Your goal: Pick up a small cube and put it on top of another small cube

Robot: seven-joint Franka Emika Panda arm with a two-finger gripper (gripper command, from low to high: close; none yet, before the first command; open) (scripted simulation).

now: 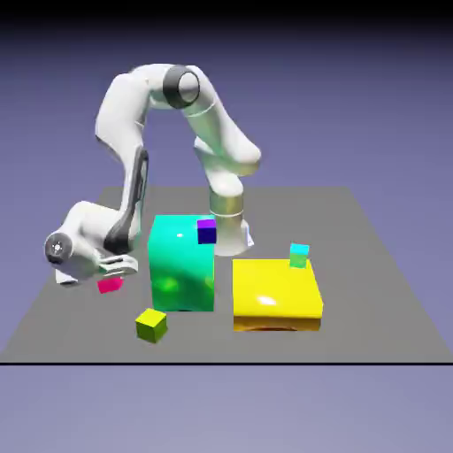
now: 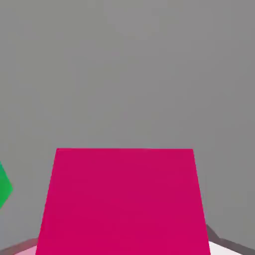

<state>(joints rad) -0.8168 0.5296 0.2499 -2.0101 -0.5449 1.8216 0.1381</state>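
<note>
Magenta-pink cube (image 1: 110,285) held in the gripper above grey table (image 1: 380,292)

Count in view — six blocks: two big, one teal (image 1: 181,265) and one yellow (image 1: 276,292), plus four small cubes, one each in magenta (image 1: 110,285), purple (image 1: 206,232), olive (image 1: 151,325) and cyan (image 1: 299,256) — and one arm (image 1: 133,177).
</note>
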